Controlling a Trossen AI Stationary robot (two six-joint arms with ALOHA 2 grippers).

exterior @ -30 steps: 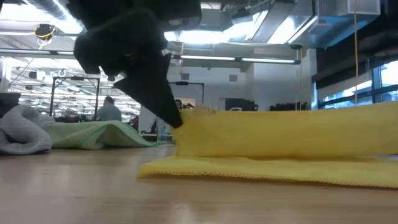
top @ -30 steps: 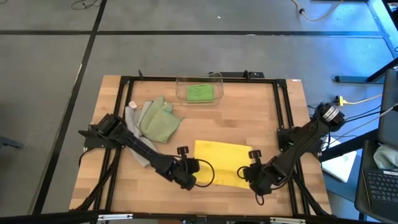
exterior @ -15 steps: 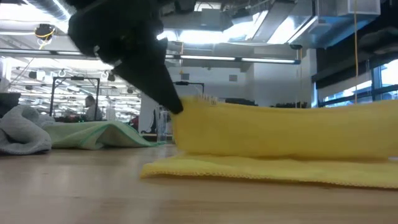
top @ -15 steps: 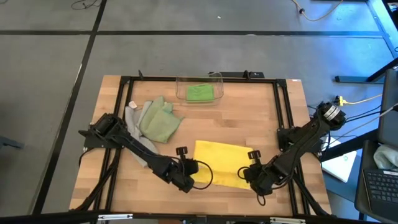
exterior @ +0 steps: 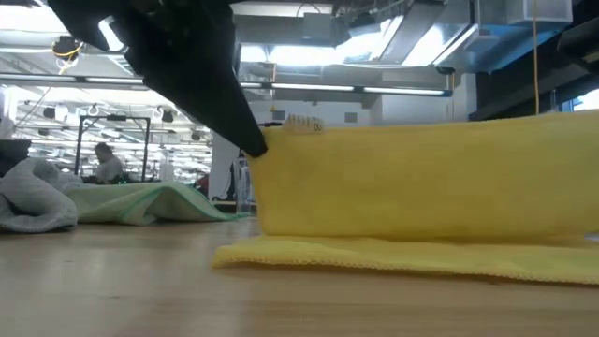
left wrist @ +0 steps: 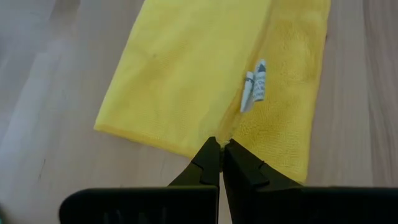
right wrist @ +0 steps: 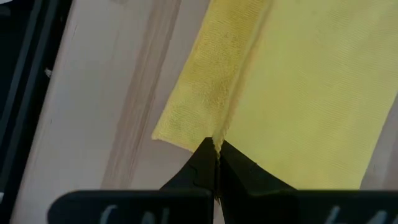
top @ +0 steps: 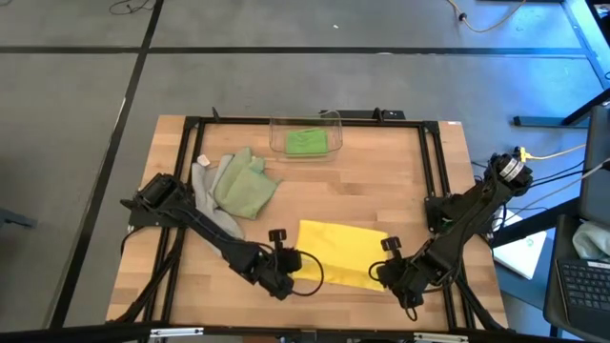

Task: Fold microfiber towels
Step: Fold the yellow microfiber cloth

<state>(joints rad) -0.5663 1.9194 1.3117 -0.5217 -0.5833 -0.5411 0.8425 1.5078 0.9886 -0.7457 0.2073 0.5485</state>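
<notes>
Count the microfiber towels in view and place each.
4. Yellow microfiber towel near the table's front, lifted by both hands; pale sage green towel and grey towel piled at left; bright green towel in the clear plastic bin. None obviously hidden.

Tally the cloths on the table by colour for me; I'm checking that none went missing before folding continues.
Yellow microfiber towel, lifted along one edge by both tools: 1
Bright green folded towel, inside the clear plastic bin: 1
Pale sage green crumpled towel: 1
Grey crumpled towel, partly under the sage one: 1
Total: 4 towels
</notes>
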